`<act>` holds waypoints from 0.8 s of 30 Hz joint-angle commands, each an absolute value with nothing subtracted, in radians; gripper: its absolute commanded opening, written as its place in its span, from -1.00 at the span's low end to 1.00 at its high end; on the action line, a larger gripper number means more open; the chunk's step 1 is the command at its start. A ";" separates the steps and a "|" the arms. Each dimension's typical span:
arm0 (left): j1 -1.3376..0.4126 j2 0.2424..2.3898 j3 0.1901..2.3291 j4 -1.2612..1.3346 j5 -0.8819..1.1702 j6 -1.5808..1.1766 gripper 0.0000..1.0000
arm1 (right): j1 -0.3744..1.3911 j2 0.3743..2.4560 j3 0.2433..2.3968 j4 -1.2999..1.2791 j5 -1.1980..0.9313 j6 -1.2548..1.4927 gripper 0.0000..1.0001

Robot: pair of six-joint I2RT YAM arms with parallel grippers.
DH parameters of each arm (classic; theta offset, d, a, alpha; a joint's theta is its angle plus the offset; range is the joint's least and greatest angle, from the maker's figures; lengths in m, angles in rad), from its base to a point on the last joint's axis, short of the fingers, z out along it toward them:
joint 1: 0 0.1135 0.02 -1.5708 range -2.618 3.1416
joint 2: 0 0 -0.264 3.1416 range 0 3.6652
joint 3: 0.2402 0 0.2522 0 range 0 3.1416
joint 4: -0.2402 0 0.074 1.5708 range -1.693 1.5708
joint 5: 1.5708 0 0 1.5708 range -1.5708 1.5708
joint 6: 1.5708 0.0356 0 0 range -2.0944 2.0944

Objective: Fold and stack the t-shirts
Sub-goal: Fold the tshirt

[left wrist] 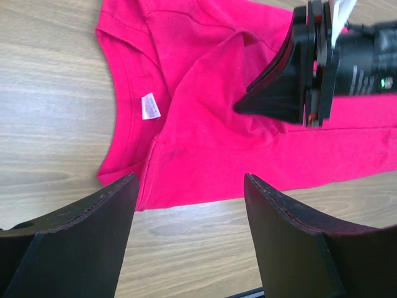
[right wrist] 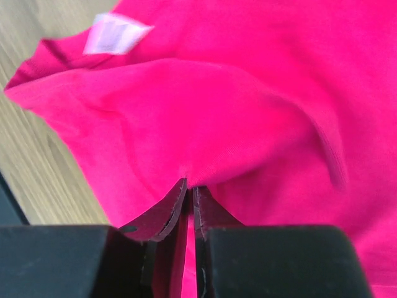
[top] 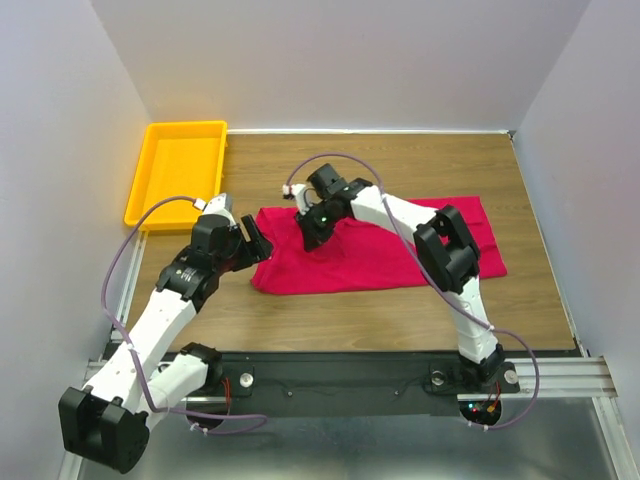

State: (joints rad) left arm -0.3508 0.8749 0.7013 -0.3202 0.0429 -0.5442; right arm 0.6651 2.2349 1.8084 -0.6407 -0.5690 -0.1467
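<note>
From above, the crimson t-shirt (top: 380, 262) lies spread across the middle of the bench (top: 400, 310), well apart from the yellow tray (top: 178, 170) at the far left. The right arm crosses leftward over the cloth, elbow raised and wrist pitched down, so the right pincer (top: 310, 238) meets the shirt near its collar end. The left arm reaches forward, its left pincer (top: 258, 243) at the shirt's left edge.

The left wrist view shows that pincer spread wide and holding nothing, above the edge below the white neck label (left wrist: 150, 105). The other pincer is near, so an advance here could knock the two together.

The right wrist view shows jaws pressed together, pinching a small ridge of fabric. The bite looks thin: it may slip on lifting, or take only the top layer and skew the fold.
</note>
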 commanded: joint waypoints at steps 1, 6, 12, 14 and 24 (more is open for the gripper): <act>-0.341 0.841 0.733 -0.345 0.009 -0.560 0.59 | 0.804 2.120 1.783 -0.609 -0.399 -0.225 -0.72; -0.341 0.813 0.724 -0.359 0.008 -0.563 0.59 | 0.949 2.072 1.680 -0.611 -0.232 -0.319 -0.33; -0.339 0.792 0.727 -0.370 -0.034 -0.560 0.59 | 0.992 1.991 1.600 -0.612 -0.238 -0.360 -0.01; -0.337 0.782 0.730 -0.371 -0.038 -0.560 0.59 | 0.991 1.958 1.588 -0.612 -0.227 -0.365 0.12; -0.339 0.756 0.715 -0.354 -0.014 -0.584 0.59 | 0.769 1.948 1.667 -0.612 -0.486 -0.356 0.15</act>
State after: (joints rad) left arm -0.3683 0.7765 0.7113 -0.2886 0.1013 -0.5625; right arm 0.9127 1.9827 1.6039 -0.6247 -0.3149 -0.3515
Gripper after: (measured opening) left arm 0.800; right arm 0.569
